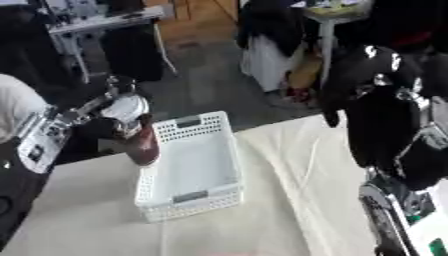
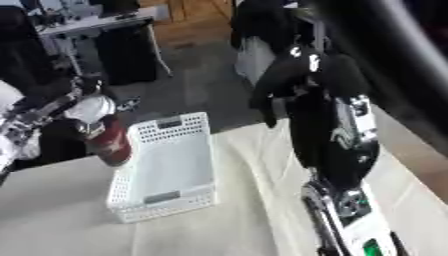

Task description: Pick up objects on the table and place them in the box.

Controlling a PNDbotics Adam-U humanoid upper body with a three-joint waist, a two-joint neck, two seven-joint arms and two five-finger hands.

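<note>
A white perforated box (image 1: 229, 150) stands on the cream-covered table, and its inside shows only white. A dark red, roughly cylindrical object (image 1: 143, 146) hangs upright just outside the box's left rim, near the far left corner. My left hand (image 1: 112, 128) comes in from the left and is curled round the object's upper part. My right arm rises large and black on the right, and its hand (image 2: 273, 90) hangs high above the table's far edge, to the right of the box. The picture is blurred there.
The table's far edge (image 1: 280, 122) runs just behind the box. Beyond it are grey floor, a white desk (image 1: 96, 22) and bags (image 1: 280, 60). Cream cloth (image 1: 289, 200) lies to the right of the box and in front of it.
</note>
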